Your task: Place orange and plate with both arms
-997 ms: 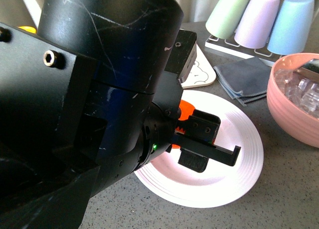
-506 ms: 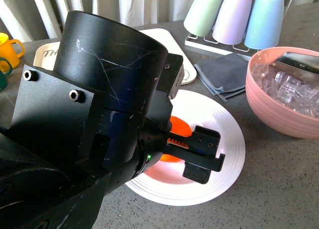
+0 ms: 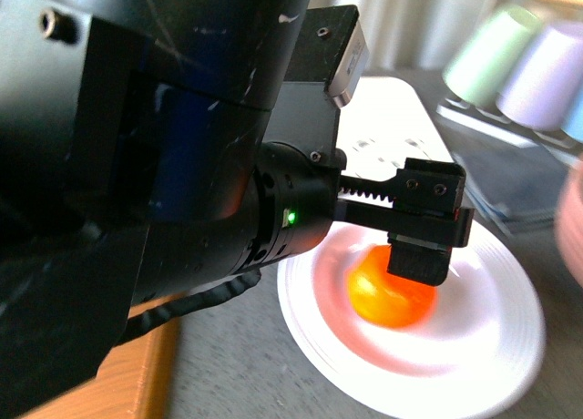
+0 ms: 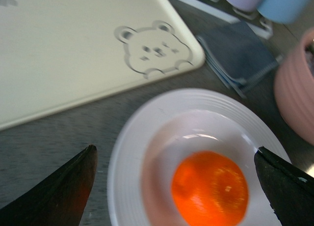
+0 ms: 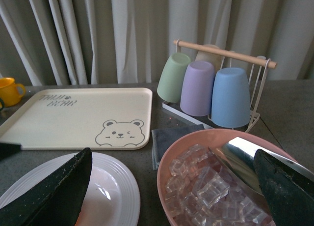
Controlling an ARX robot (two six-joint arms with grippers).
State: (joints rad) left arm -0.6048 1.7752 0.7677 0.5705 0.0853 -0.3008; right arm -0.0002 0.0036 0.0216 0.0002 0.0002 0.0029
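The orange (image 4: 210, 189) lies loose in the hollow of the white ridged plate (image 4: 125, 152). My left gripper (image 4: 175, 152) hangs above it, open wide, with a dark finger on each side and nothing held. In the front view the left arm fills the left half, and one black finger (image 3: 421, 255) hovers just over the orange (image 3: 392, 299) in the blurred plate (image 3: 492, 364). My right gripper (image 5: 172, 155) is open and empty, between the plate (image 5: 115, 186) and a pink bowl.
The pink bowl (image 5: 216, 142) holds ice cubes and a metal scoop (image 5: 243, 159). Behind the plate lie a cream bear-print tray (image 5: 73, 115) and a folded grey cloth (image 4: 238, 54). A rack of upturned cups (image 5: 206, 88) stands at the back, a yellow mug (image 5: 10, 91) far left.
The front view has swung and blurred. My left gripper has lifted clear of the orange, which now shows whole in the plate below the finger.
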